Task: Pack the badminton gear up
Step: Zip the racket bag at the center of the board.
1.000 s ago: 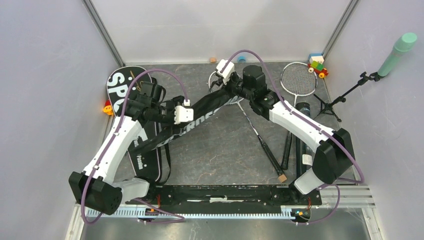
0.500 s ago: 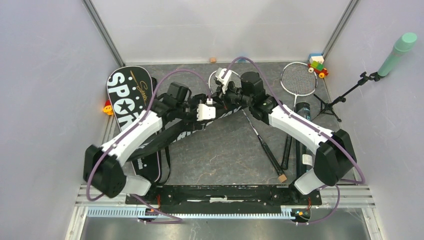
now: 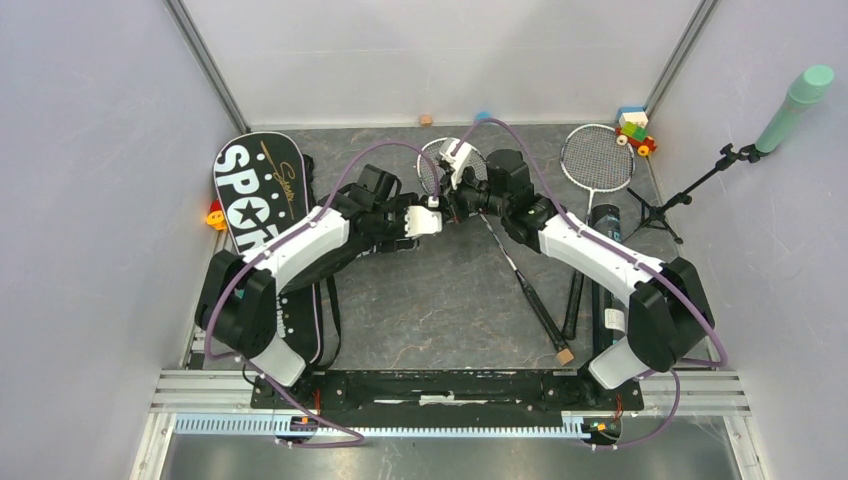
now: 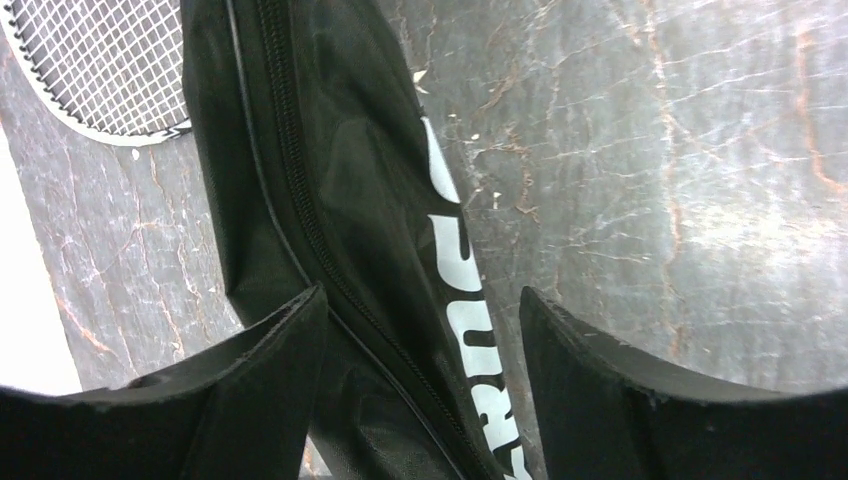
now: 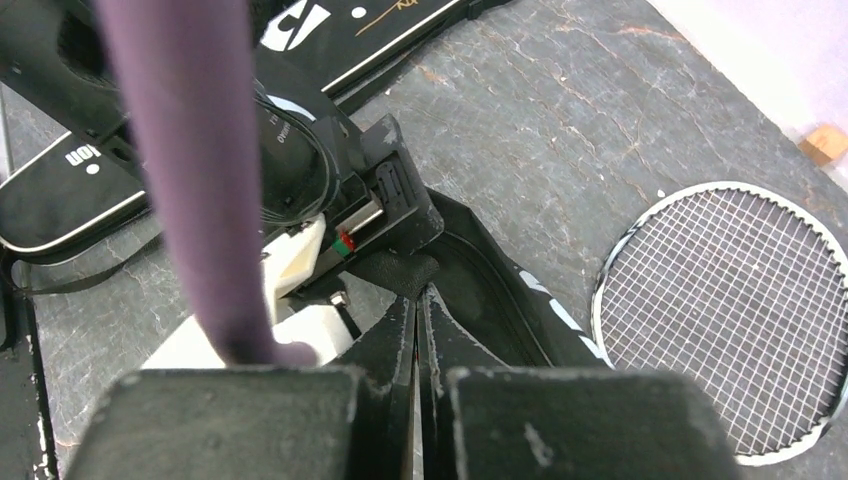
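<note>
My right gripper point(image 5: 420, 300) is shut on the end of a black racket bag point(image 5: 500, 290) with white lettering, holding it off the floor at the middle back point(image 3: 455, 200). My left gripper point(image 3: 437, 207) is right beside it, open, its fingers point(image 4: 250, 380) astride the same bag's zipped strip point(image 4: 340, 200). One racket's head point(image 3: 437, 160) lies just behind both grippers, its shaft running to the front right. A second racket point(image 3: 596, 155) lies at the back right. The "SPORT" bag point(image 3: 255, 195) lies flat on the left. A black tube point(image 3: 603, 260) lies on the right.
A mint-green microphone point(image 3: 795, 105) on a black stand leans at the far right. Coloured toy blocks point(image 3: 634, 130) sit in the back right corner. A small wooden block point(image 3: 565, 355) lies by the racket's handle, and an orange toy point(image 3: 215, 215) by the left wall.
My left arm has swung right along the lifted bag until its gripper meets the right one, and its jaws have narrowed a little. The right gripper has stayed shut on the bag's end.
</note>
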Controlling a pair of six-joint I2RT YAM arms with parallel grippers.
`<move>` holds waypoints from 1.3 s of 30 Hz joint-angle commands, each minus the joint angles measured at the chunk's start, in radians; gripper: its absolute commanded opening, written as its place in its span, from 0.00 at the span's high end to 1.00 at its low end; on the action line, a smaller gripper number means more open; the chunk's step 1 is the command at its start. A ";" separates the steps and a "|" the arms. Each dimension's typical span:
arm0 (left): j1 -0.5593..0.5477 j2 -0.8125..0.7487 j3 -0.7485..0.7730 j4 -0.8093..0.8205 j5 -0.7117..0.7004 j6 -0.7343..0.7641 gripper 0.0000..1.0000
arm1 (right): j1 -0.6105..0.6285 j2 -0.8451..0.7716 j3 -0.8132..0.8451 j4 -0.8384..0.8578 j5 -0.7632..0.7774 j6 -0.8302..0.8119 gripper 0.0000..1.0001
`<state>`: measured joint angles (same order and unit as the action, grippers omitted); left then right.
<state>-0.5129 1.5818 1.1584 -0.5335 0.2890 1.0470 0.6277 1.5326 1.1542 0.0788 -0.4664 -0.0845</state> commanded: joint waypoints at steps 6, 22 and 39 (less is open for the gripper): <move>0.005 0.129 -0.032 0.102 -0.197 0.032 0.50 | -0.080 -0.104 -0.090 0.240 -0.051 0.096 1.00; 0.003 0.046 0.112 -0.282 0.037 0.056 0.98 | -0.195 -0.093 -0.101 0.148 0.125 0.029 1.00; -0.013 -0.212 0.002 -0.092 -0.082 0.109 0.00 | -0.198 -0.173 -0.076 0.119 -0.199 0.055 1.00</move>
<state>-0.5194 1.4071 1.1599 -0.6346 0.2188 1.0988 0.4271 1.4017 1.0058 0.1474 -0.5331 -0.0345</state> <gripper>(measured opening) 0.994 0.003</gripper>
